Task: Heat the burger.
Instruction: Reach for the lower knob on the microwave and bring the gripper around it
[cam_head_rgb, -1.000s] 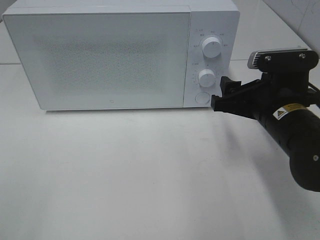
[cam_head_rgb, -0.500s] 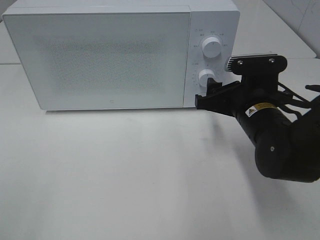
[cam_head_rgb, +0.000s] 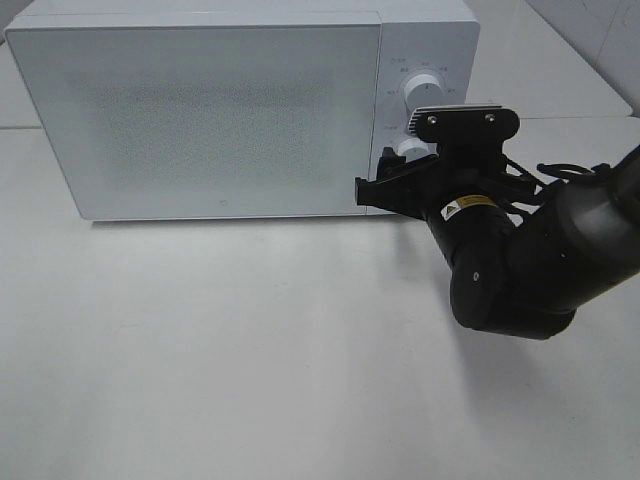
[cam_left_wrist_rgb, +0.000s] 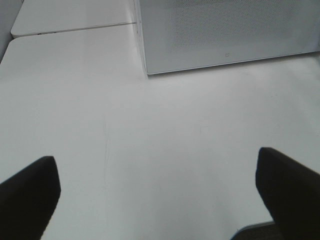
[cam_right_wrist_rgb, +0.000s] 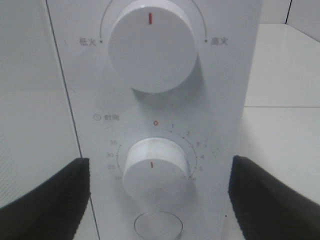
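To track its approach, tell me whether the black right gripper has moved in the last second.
Yes. The black right gripper has moved left across the control panel of the white boxy microwave, reaching its door edge.

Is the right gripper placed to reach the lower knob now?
Probably yes: the right gripper is open and faces the lower knob, which sits centred between its jaws in the wrist view, with nothing in between.

White boxy microwave oven (cam_head_rgb: 200, 110) at far edge of plain white matte table (cam_head_rgb: 250, 350); door pale grey, fine dotted mesh pattern. Upper round white knob (cam_right_wrist_rgb: 150, 45): red line mark. Lower round white knob (cam_right_wrist_rgb: 154, 172): red line, black dial numbers, red zero. On right gripper (cam_right_wrist_rgb: 160, 161), fingers (cam_right_wrist_rgb: 45, 200) black, fine ribbed pattern. Small yellow label (cam_head_rgb: 468, 203) on black arm (cam_head_rgb: 540, 260).
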